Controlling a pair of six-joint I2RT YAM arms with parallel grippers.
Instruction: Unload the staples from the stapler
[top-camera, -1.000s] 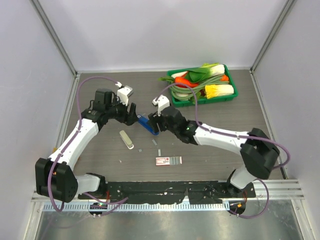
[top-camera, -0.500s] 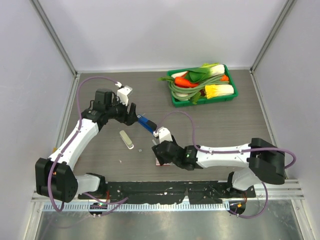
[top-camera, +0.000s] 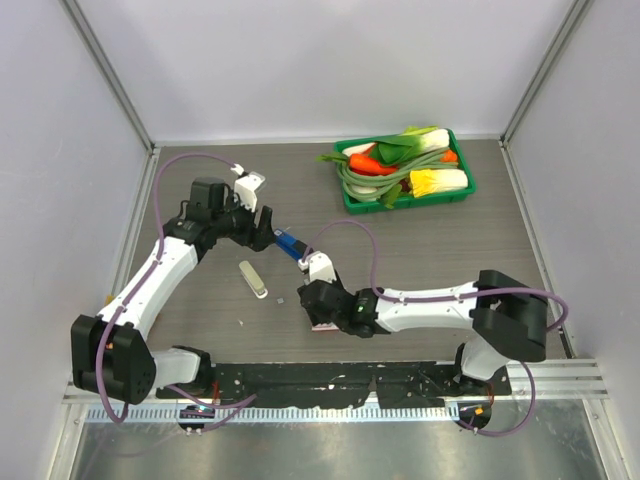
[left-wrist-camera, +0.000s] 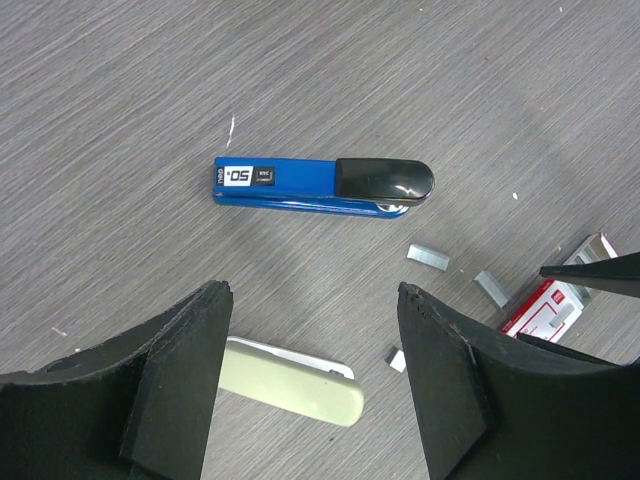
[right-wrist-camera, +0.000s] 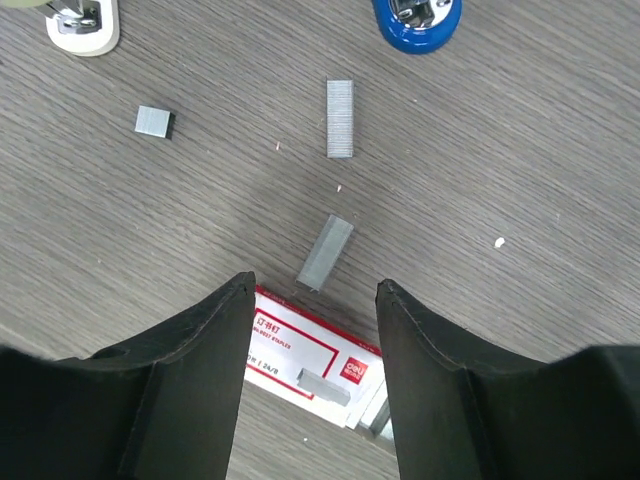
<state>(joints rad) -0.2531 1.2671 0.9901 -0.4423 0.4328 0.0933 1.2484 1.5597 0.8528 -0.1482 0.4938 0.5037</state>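
Note:
The blue stapler (left-wrist-camera: 320, 185) with a black end lies flat on the table, in front of my open left gripper (left-wrist-camera: 312, 292), which hovers above it without touching. In the top view the stapler (top-camera: 290, 246) lies just right of the left gripper (top-camera: 262, 228). Loose grey staples lie on the table as one strip (right-wrist-camera: 340, 118), a second strip (right-wrist-camera: 326, 252) and a small piece (right-wrist-camera: 154, 121). My right gripper (right-wrist-camera: 315, 285) is open and empty, low over the flat red-and-white box (right-wrist-camera: 310, 350), with the second strip just past its fingertips. The right gripper (top-camera: 318, 312) sits near the table's front.
A cream-coloured piece (top-camera: 253, 279) with a metal part lies left of the staples and shows in the left wrist view (left-wrist-camera: 290, 378). A green tray (top-camera: 463, 186) of vegetables stands at the back right. White walls and metal posts enclose the table.
My right arm has swung away from the stapler toward the near edge and now hovers over the red-and-white box. The stapler stays on the table. The left arm has barely moved.

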